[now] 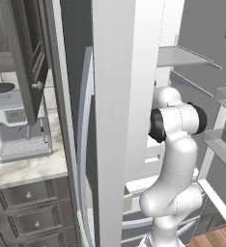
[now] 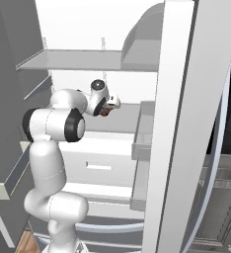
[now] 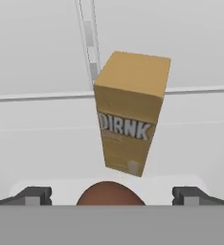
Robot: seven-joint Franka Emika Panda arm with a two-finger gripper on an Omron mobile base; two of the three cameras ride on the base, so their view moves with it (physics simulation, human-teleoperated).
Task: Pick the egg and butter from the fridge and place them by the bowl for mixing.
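The arm is reaching into the open fridge, a tall white appliance with grey inner walls, thin shelves and white drawers, its long silvery door handle curving down the door edge in the left base view. In the right base view the gripper is hanging just above a middle shelf, with a small reddish-brown thing showing at the jaws. In the hand view this is reading as the egg: a smooth, rounded brown dome sitting low between the two dark fingertips, which are standing wide to either side of it; whether they are actually pressing on it cannot be told. Just beyond the egg, a tan drink carton with white lettering is standing upright on the white shelf. At the far left of the left base view, a coffee machine is sitting on a marble tabletop.
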